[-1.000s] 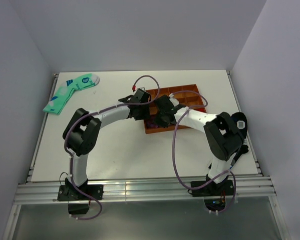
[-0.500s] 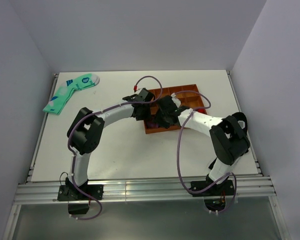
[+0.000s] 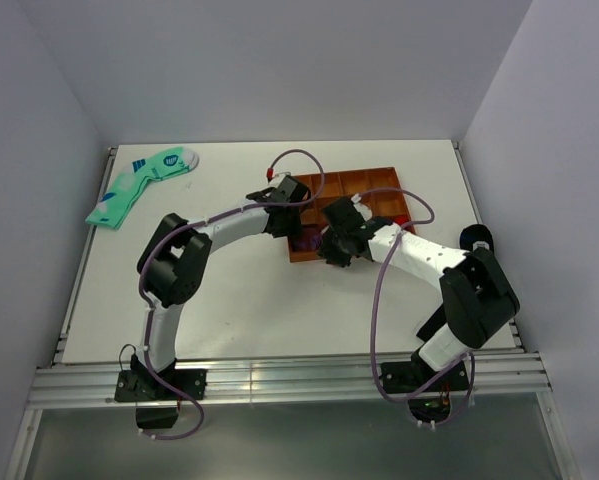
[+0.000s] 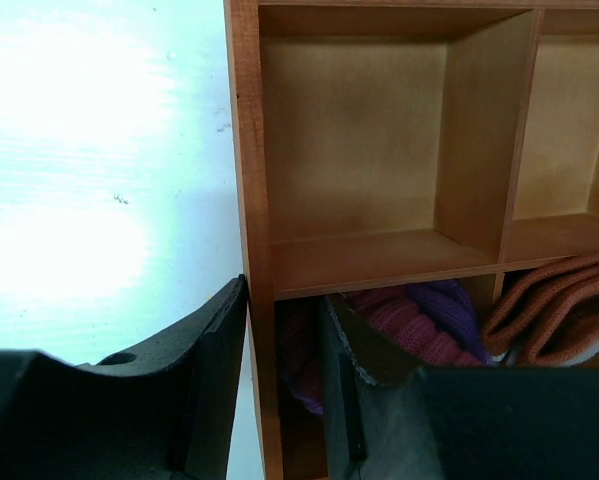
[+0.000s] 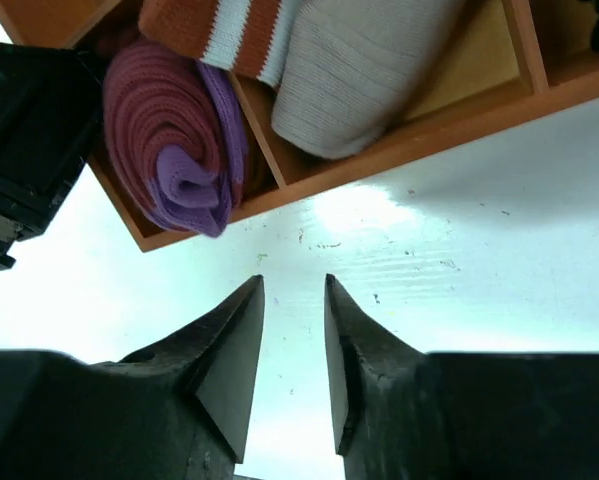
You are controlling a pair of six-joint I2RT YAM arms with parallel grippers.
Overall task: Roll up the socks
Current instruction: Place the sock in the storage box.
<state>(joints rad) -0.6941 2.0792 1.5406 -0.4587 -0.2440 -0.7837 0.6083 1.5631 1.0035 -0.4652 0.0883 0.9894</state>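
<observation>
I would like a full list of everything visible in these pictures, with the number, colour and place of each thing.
table: one, white, under everything
tray: one, orange-brown wood with compartments, middle of the table
rolled socks: one roll, maroon and purple, near left corner compartment of the tray
grey roll: one, grey with an orange and white band, next compartment
green socks: number unclear, mint green with blue marks, flat at the far left corner
dark item: one, black, right table edge, too small to tell
left hand: one, black, open astride the tray's outer wall
right hand: one, black, open, empty, over bare table beside the tray
</observation>
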